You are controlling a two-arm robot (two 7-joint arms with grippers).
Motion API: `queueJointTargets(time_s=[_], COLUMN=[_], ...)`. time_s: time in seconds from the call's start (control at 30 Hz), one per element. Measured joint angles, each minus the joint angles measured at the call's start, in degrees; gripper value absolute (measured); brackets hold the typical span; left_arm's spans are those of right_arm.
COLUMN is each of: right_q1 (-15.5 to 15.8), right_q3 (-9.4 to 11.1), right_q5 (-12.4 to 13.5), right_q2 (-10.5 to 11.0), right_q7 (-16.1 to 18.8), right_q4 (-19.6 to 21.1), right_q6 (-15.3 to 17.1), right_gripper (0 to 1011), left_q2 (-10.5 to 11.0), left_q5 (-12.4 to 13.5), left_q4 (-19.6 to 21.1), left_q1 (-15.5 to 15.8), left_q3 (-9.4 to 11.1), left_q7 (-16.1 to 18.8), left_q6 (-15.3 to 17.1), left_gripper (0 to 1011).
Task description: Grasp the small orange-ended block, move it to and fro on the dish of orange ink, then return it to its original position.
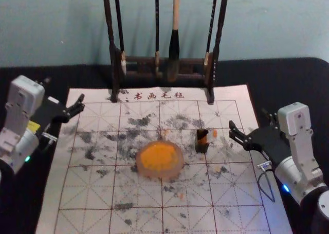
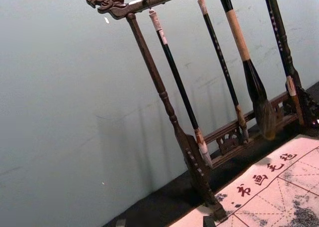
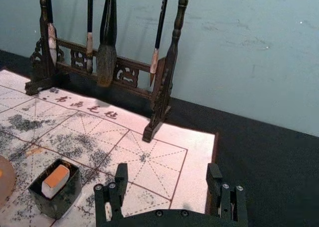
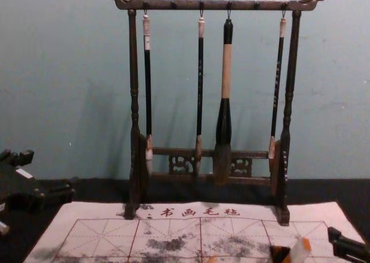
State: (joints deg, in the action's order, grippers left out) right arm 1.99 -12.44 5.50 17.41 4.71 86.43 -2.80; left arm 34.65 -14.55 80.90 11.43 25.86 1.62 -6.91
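Observation:
My right gripper (image 1: 249, 119) is open with nothing between its fingers, to the right of the dark square holder (image 1: 202, 147). The same gripper (image 3: 167, 173) shows its two fingers wide apart in the right wrist view. The small orange-ended block (image 3: 56, 181) leans inside the holder (image 3: 59, 199), orange end up; its lower part is hidden. Left of the holder lies the round dish (image 1: 177, 169) with orange ink (image 1: 158, 156). My left gripper (image 1: 64, 90) is parked open over the mat's left edge; its fingertips (image 2: 120, 222) show low in the left wrist view.
A dark wooden rack (image 4: 134, 101) with several hanging brushes (image 4: 223, 118) stands at the back of the gridded, ink-stained mat (image 1: 97, 187). Black cloth (image 1: 288, 69) surrounds the mat. Behind the rack rises a pale wall (image 4: 69, 72).

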Motion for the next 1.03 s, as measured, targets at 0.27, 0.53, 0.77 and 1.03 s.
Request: queueJointTargets(time_s=[0.27, 0.53, 0.77, 1.03], right_q1=[0.0, 0.0, 0.0, 0.0], right_q3=[0.0, 0.0, 0.0, 0.0], right_q5=[0.2, 0.4, 0.4, 0.5], right_q2=[0.1, 0.1, 0.2, 0.2], right_q7=[0.0, 0.0, 0.0, 0.0], right_q4=[0.4, 0.6, 0.7, 0.8], right_q6=[0.1, 0.1, 0.1, 0.2], right_gripper=[1002, 1002, 1000, 1002], left_q2=[0.0, 0.0, 0.0, 0.0], left_q5=[0.0, 0.0, 0.0, 0.0], left_q4=[0.0, 0.0, 0.0, 0.0], left_q1=[0.0, 0.0, 0.0, 0.0], left_q3=[0.0, 0.0, 0.0, 0.0], left_q7=[0.0, 0.0, 0.0, 0.0], left_q6=[0.0, 0.0, 0.0, 0.0], left_gripper=[1001, 1001, 1001, 1001])
